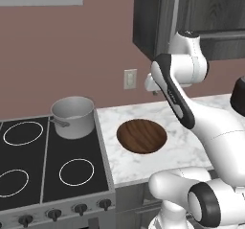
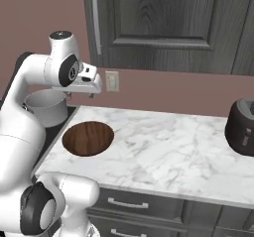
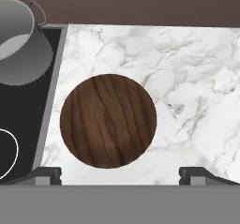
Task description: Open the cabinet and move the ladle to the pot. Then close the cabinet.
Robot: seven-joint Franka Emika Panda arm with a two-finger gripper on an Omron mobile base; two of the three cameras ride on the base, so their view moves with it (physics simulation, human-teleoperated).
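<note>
The dark grey cabinet (image 2: 163, 23) hangs on the wall above the counter with its door shut. Its silver bar handle (image 2: 96, 23) runs down the door's left edge. The same cabinet (image 1: 153, 17) is at the top right of the left base view. The silver pot (image 1: 73, 116) stands on the stove's back right burner, and the pot (image 3: 18, 45) looks empty from the hand view. My gripper (image 2: 80, 94) hovers open above the counter, below the cabinet handle and pointing down, with nothing between its fingers (image 3: 44, 174). The ladle is out of view.
A round wooden disc (image 3: 108, 120) lies on the marble counter (image 2: 163, 147) right under my hand. The black stove (image 1: 48, 161) is to its left. A dark round appliance (image 2: 242, 127) sits at the counter's right end. A wall outlet (image 2: 112, 81) is behind my hand.
</note>
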